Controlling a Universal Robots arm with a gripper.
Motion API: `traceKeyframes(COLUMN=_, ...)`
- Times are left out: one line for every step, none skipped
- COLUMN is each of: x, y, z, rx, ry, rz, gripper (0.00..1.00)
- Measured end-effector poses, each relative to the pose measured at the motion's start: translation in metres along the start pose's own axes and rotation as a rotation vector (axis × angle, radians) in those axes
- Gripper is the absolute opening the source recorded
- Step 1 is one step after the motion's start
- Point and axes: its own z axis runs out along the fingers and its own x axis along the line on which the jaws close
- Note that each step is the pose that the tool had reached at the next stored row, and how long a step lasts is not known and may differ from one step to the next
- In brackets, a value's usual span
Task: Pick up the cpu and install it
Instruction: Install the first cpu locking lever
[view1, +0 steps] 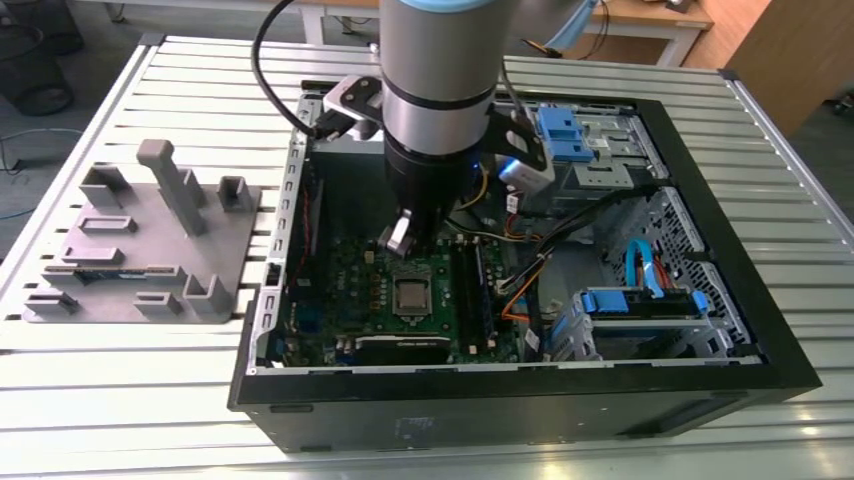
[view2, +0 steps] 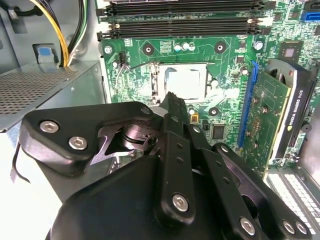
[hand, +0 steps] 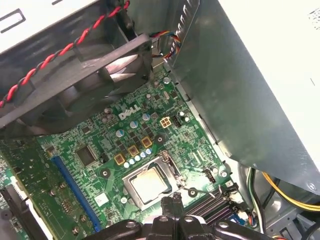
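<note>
The cpu (view1: 411, 293) lies flat in its socket on the green motherboard (view1: 350, 290), its pale metal top facing up. It is seen in both wrist views, cpu (view2: 184, 82) and cpu (hand: 150, 182), framed by the shiny socket bracket. My gripper (view1: 396, 240) hangs inside the open computer case, a little above the board and just beside the socket. Its black fingertips (view2: 172, 100) are pressed together with nothing between them. In the first wrist view the gripper (hand: 170, 202) ends next to the socket's edge, apart from the chip.
A grey plastic block with upright posts (view1: 134, 250) stands on the slatted table at the exterior view's left. Around the socket are memory slots (view2: 185, 25), a graphics card (view2: 270, 110), a case fan (hand: 75, 75), yellow cables (view2: 60, 30) and the power supply (view2: 40, 85).
</note>
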Motion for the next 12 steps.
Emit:
traceKeyframes(x=-0.0007, y=0.0004, z=0.0, rx=0.0, ry=0.0, rz=0.0, gripper=0.11)
traceKeyframes(x=-0.0018, y=0.001, z=0.0001, rx=0.0, ry=0.0001, rz=0.0, gripper=0.11)
traceKeyframes(x=-0.0028, y=0.0017, z=0.0002, rx=0.0, ry=0.0001, rz=0.0, gripper=0.11)
traceKeyframes(x=-0.0039, y=0.0024, z=0.0002, rx=0.0, ry=0.0001, rz=0.0, gripper=0.11)
traceKeyframes(x=-0.005, y=0.0031, z=0.0003, rx=0.0, ry=0.0002, rz=0.0, gripper=0.11)
traceKeyframes(x=-0.0061, y=0.0038, z=0.0004, rx=0.0, ry=0.0002, rz=0.0, gripper=0.11)
traceKeyframes(x=-0.0073, y=0.0045, z=0.0005, rx=0.0, ry=0.0001, rz=0.0, gripper=0.11)
traceKeyframes(x=-0.0085, y=0.0053, z=0.0006, rx=0.0, ry=0.0001, rz=0.0, gripper=0.11)
traceKeyframes(x=-0.0098, y=0.0061, z=0.0007, rx=0.0, ry=0.0, rz=0.0, gripper=0.11)
traceKeyframes(x=-0.0112, y=0.0071, z=0.0008, rx=0.0, ry=0.0001, rz=0.0, gripper=0.11)
traceKeyframes(x=-0.0125, y=0.0078, z=0.0009, rx=0.0, ry=0.0001, rz=0.0, gripper=0.11)
traceKeyframes(x=-0.0137, y=0.0085, z=0.0009, rx=0.0, ry=0.0001, rz=0.0, gripper=0.11)
